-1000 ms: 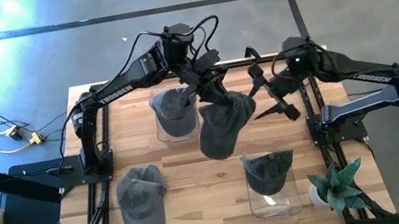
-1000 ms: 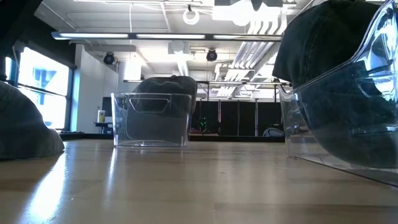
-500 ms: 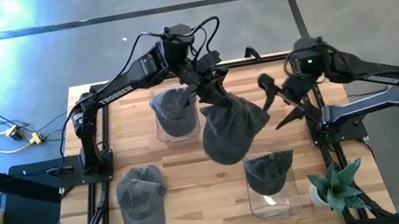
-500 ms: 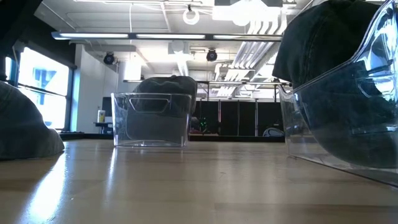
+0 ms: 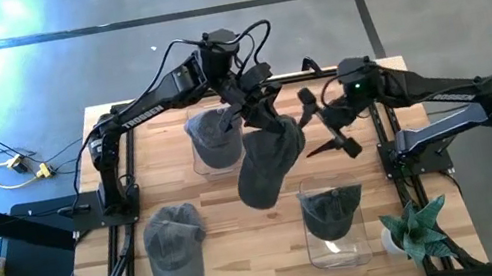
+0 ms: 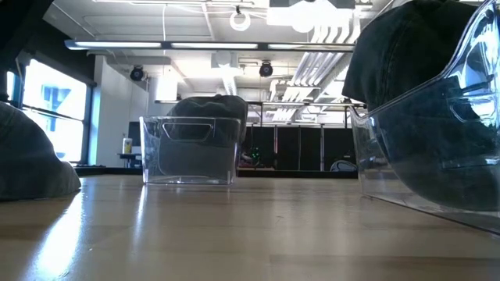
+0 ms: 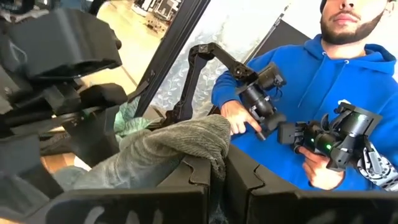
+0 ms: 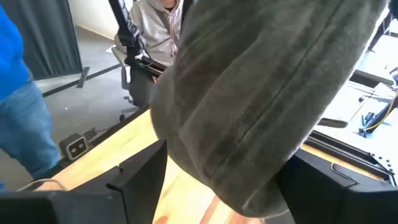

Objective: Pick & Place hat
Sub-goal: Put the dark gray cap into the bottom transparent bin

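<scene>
Hanging from the left gripper [image 5: 262, 115], jaws clamped on its edge, the hat [image 5: 266, 163] is aloft mid-table. Right gripper [image 5: 326, 129] beside it, jaws open, empty. Two bins [image 5: 338, 244] each hold a cap; placement not yet done.

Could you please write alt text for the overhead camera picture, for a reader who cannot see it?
The left gripper holds a grey hat hanging above the middle of the wooden table, with the open right gripper beside it. Two clear bins each hold a hat, and another hat lies loose.
</scene>
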Available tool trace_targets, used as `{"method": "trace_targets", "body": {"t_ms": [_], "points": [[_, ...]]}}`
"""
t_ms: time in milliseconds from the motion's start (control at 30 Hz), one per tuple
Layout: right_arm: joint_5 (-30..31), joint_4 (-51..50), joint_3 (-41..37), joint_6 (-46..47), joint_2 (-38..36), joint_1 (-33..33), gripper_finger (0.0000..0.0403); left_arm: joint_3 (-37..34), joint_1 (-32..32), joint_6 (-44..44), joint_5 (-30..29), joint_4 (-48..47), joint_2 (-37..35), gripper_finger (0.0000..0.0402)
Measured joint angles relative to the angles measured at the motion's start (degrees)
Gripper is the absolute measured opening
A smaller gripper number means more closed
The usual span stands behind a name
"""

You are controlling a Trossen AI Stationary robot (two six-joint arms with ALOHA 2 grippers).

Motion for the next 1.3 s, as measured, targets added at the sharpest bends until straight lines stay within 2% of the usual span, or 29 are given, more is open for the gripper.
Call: {"method": "trace_targets", "body": {"t_ms": [133,200,333,400,467,600,667,733,933,1000,1067,1200,1300], "points": [[-1.86,1.34,0.00,1.58,0.13,-0.08,0.0290,0.00,0.02,0.04,-0.10,-1.00,0.00,0.0010],[-8.02,1.03,0.00,4.13,-0.48,-0.11,0.0288,0.00,0.00,0.04,-0.02,-0.97,0.00,0.0010],[-21.73,1.18,0.00,18.57,-2.59,-0.81,0.0274,0.00,0.00,0.05,0.15,-2.11,0.00,0.0010],[-24.49,1.22,0.00,22.10,-3.98,-1.38,0.0267,0.00,-0.04,0.07,-0.31,-2.04,0.00,0.0010],[-20.33,0.61,0.00,20.98,-5.43,-1.49,0.0261,0.00,-0.02,0.09,-0.35,-1.76,0.00,0.0010],[-2.33,-0.67,0.00,13.67,-7.18,-0.94,0.0263,0.00,0.00,0.07,-0.54,-1.79,0.00,0.0010],[2.33,-0.66,0.00,12.19,-6.88,-0.76,0.0268,0.00,0.00,0.07,-0.56,-1.78,0.00,0.0010],[3.55,-0.33,0.00,11.84,-5.67,-0.53,0.0277,0.00,0.00,0.07,-0.59,-1.78,0.00,0.0010],[1.46,-0.34,0.00,8.96,-1.38,1.88,0.0290,-0.02,0.01,0.37,-0.74,-1.83,0.00,0.0010],[1.46,-1.27,0.00,8.51,-1.08,2.81,0.0272,-0.02,0.02,0.44,-1.09,-1.83,0.00,0.0010],[1.50,-2.00,0.00,8.62,-1.10,3.61,0.0234,-0.02,0.04,0.57,-1.11,-1.85,0.00,0.0010],[5.09,-1.67,0.02,14.10,-1.14,5.14,0.0118,-0.02,0.04,2.09,-1.73,-1.87,0.00,0.0010],[5.57,-1.95,0.04,15.94,-1.23,6.14,0.0029,-0.02,0.31,2.98,-1.98,-1.89,0.00,0.0010]]}}
